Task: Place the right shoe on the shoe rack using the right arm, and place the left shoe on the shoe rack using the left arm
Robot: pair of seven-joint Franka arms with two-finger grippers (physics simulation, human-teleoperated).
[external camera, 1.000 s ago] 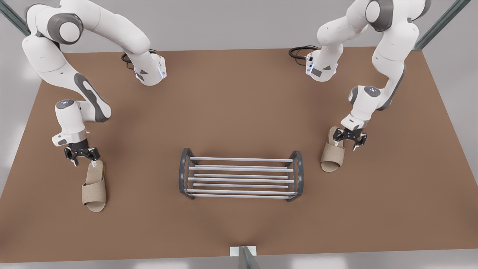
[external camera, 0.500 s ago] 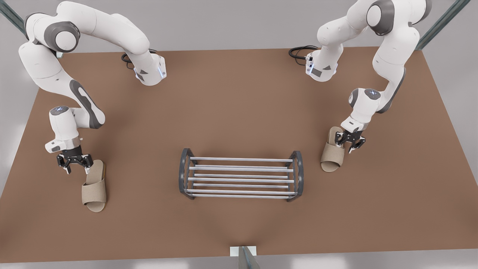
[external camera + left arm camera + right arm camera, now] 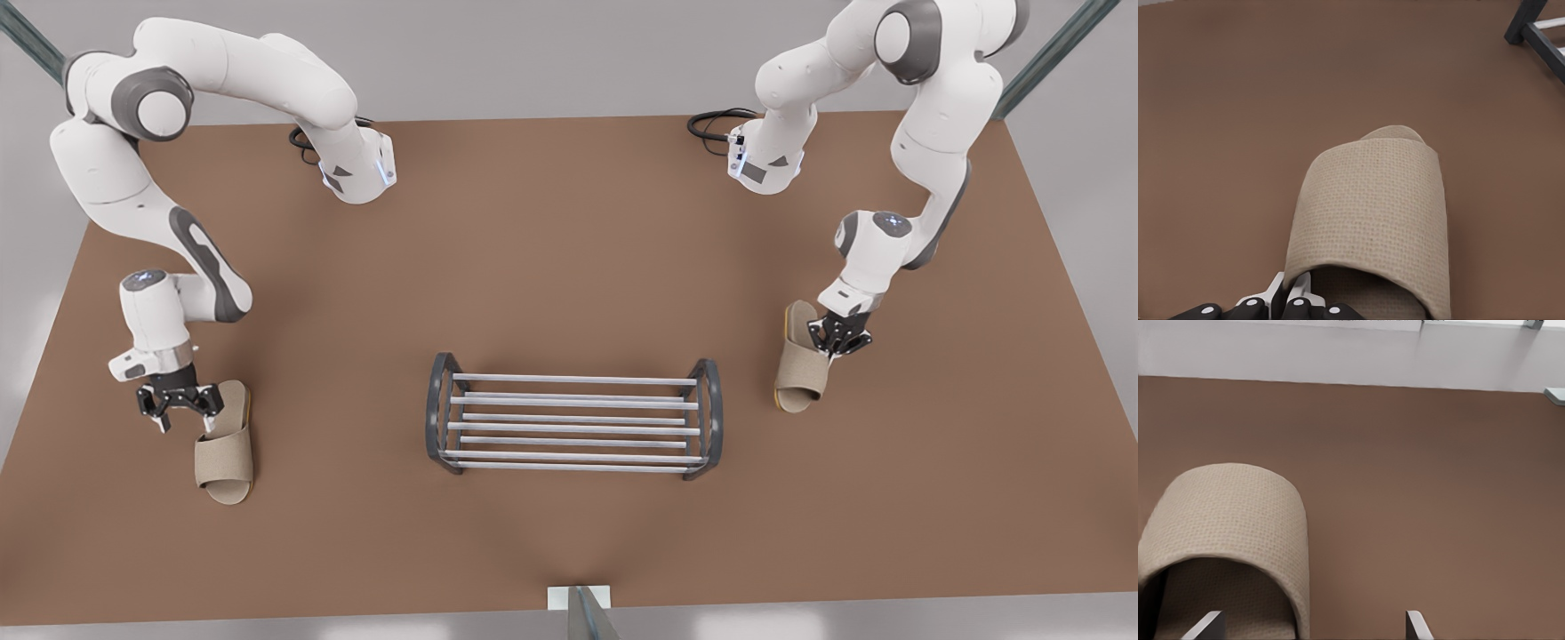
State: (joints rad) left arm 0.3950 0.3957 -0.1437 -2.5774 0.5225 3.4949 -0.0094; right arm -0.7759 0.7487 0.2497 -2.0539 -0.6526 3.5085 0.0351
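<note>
Brown flat table (image 3: 569,267): carries everything.

Glossy white, grey-jointed left arm (image 3: 925,133) stands at the front view's right; its twin, the right arm (image 3: 116,160), at the front view's left.

Low shoe rack (image 3: 573,418) with dark grey arched ends and pale silver bars: centre, near side, nothing on it.

Left shoe (image 3: 800,378), a beige fabric open-toe slide slipper: right of the rack. The black left gripper (image 3: 836,336) has its jaws clamped on the side edge, at the strap's rear corner.

Right shoe (image 3: 224,453), identical: left of the rack, flat. The black right gripper (image 3: 178,404) has its jaws apart, one finger over the heel bed and one outside.

Recommendation: I would seat the right fingers fully astride the sole edge before closing. On the left, I judge the edge pinch shallow, so lift slowly and watch for swing.
</note>
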